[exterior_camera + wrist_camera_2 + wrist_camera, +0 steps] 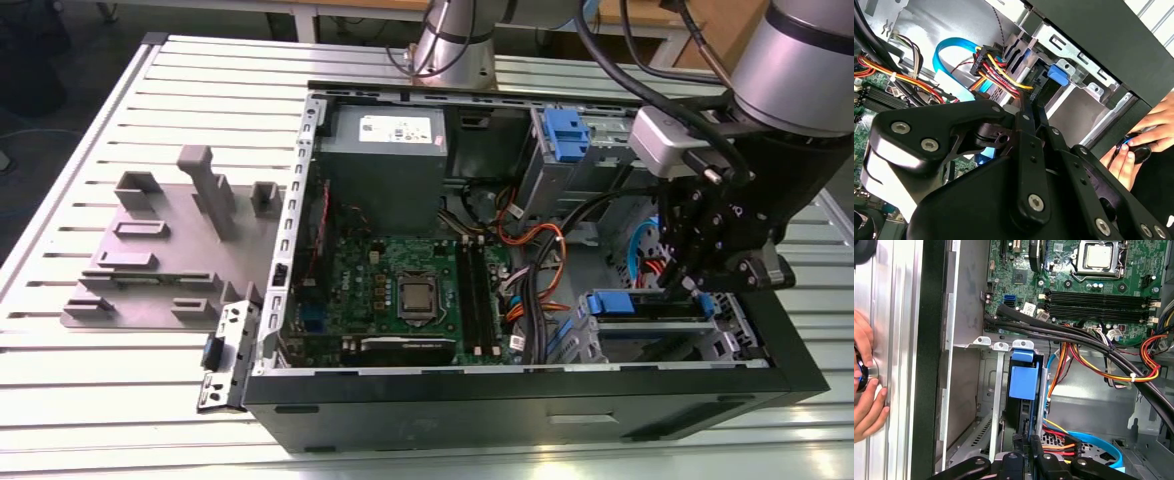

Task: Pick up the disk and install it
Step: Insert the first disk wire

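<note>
Gripper [697, 283] hangs low inside the open computer case [534, 400], over the lower drive cage [661, 330]. In the first wrist view its fingers [1021, 460] press together on the edge of the disk [1023, 385], which stands on edge in the cage slot directly ahead of the gripper, blue carrier face showing, seated between the metal rails. Motherboard [407, 290] lies beyond the disk, across the case from the gripper; orange, yellow and black cables [1089, 360] run just beside it. A person's hand [866, 390] rests on the slatted table [889, 315] outside the case wall, holding a small dark object. Grey holder block [160, 250] sits well apart, on the table past the case.
</note>
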Motion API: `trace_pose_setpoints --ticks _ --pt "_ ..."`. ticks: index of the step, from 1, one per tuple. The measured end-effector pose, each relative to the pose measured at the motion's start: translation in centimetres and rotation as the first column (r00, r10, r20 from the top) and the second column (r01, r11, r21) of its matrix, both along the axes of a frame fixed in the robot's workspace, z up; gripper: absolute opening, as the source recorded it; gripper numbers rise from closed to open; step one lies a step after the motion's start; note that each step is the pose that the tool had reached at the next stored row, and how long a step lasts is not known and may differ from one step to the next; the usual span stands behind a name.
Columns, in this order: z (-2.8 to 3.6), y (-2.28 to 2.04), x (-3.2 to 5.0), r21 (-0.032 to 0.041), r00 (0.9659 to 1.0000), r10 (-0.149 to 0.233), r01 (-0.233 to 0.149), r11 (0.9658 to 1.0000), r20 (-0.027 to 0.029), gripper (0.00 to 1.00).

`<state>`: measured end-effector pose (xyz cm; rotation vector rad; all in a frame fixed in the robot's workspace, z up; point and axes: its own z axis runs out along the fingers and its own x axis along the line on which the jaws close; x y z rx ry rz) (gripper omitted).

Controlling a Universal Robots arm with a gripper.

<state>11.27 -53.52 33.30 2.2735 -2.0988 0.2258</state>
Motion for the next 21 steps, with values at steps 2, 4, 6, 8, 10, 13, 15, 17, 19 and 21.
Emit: trace_pose_setpoints --ticks 2,4,6,8,10,13,15,17,19,21 --pt "-0.01 -0.02 0.0 -0.0009 1.0 0.0 0.0 1.0 0.0 0.17" --pt "-0.03 -0.02 0.0 -0.0017 1.0 0.0 0.0 1.0 0.0 0.17" --pt "-0.05 -0.02 0.0 -0.0018 1.0 0.0 0.0 1.0 0.0 0.17" --pt "-0.1 -0.02 0.0 -0.0017 1.0 0.0 0.0 1.0 0.0 0.17" --pt "-0.14 -0.02 0.0 -0.0018 1.0 0.0 0.0 1.0 0.0 0.17" --pt "-0.18 -0.02 0.0 -0.0018 1.0 0.0 0.0 1.0 0.0 0.17" --pt "-0.19 -0.02 0.0 -0.0017 1.0 0.0 0.0 1.0 0.0 0.17" --pt "-0.12 -0.02 0.0 -0.0013 1.0 0.0 0.0 1.0 0.0 0.17" --pt "-0.03 -0.02 0.0 -0.0014 1.0 0.0 0.0 1.0 0.0 0.17" --pt "-0.01 -0.02 0.0 -0.0022 1.0 -0.002 0.002 1.0 0.0001 0.17"
